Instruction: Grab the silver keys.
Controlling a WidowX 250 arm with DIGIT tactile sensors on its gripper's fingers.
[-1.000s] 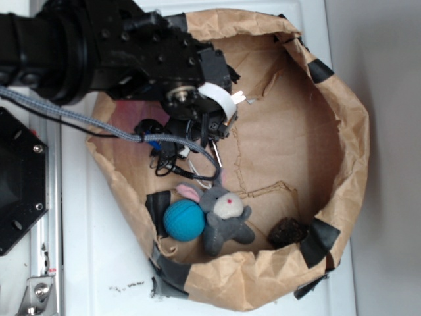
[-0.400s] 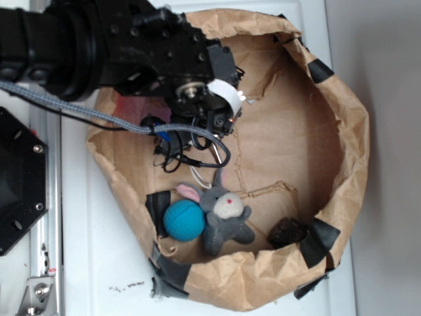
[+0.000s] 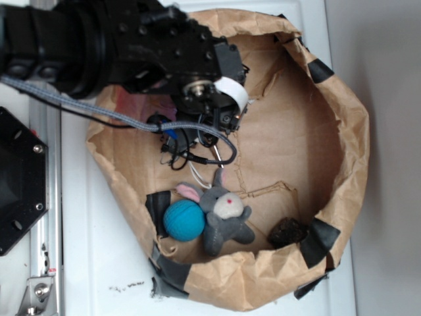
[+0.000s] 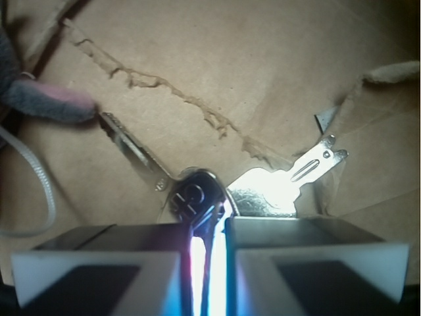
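Note:
The silver keys fan out on the brown paper just ahead of my gripper. One bright key points right, a dark round key head sits at the jaw tips, and a thin key runs up-left. The jaws are nearly together, with a thin edge of the bunch pinched between them. In the exterior view the gripper hangs under the black arm inside the paper bag. The keys lie below it, close to the grey bunny's ear.
A grey plush bunny, a blue ball and a dark lump lie along the bag's near side. The crumpled bag wall rings everything. The bunny's pink-lined ear and a white cord are at the wrist view's left.
The arm has shifted a little to the right inside the bag, and the gripper with its cables went with it. The toys have not moved.

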